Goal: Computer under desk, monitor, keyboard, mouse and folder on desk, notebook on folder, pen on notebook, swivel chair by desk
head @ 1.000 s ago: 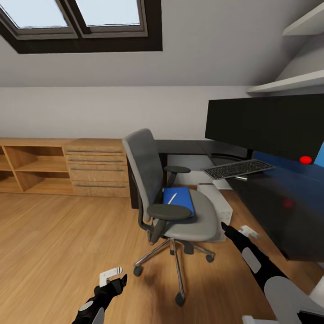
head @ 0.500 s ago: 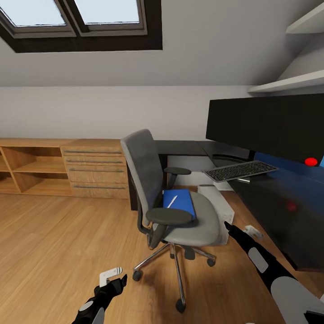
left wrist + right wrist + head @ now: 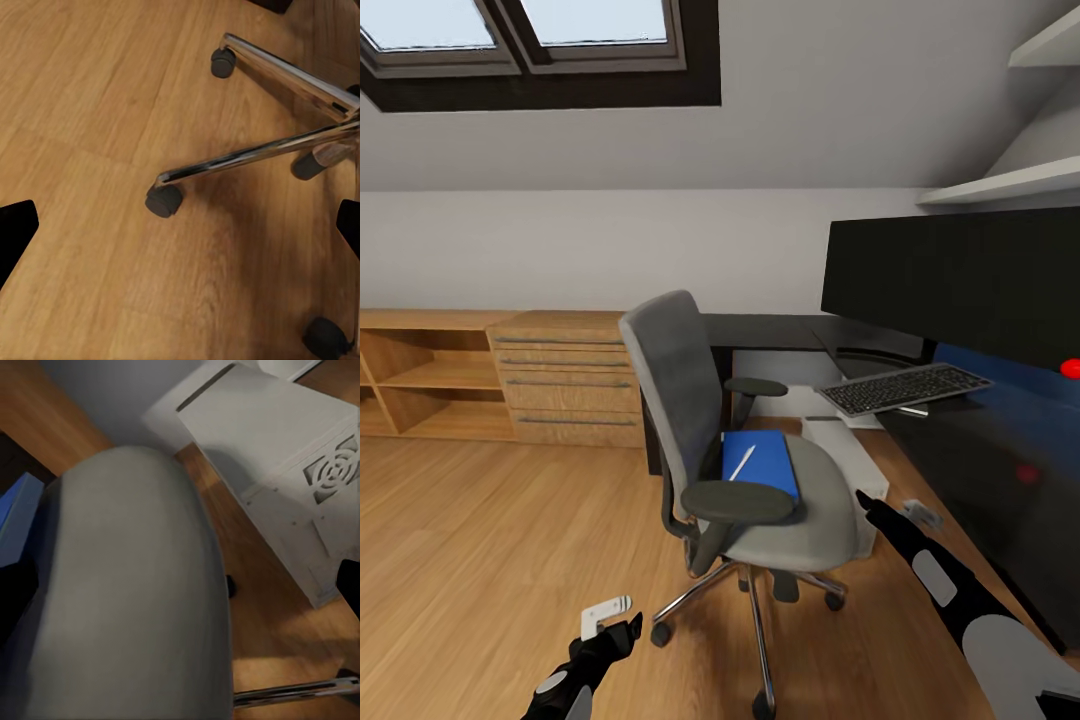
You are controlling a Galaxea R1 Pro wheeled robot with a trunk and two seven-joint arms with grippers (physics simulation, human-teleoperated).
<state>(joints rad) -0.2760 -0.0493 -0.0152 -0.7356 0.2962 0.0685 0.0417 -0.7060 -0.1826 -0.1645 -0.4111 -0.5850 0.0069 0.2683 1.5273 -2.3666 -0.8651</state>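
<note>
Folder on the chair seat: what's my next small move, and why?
Probably extend the right gripper up and over the swivel chair seat toward the folder. It hangs beside the seat edge, nothing held, and the pen lies on the folder.

Your left arm sits low at the lower left of the head view, forearm angled up and forward, with the left gripper (image 3: 612, 618) held out in front and its black fingertips (image 3: 16, 225) spread wide apart in the left wrist view. Your right arm reaches forward from the lower right, nearly straight, with the right gripper (image 3: 870, 503) at its end, its fingertips also parted and holding nothing
</note>
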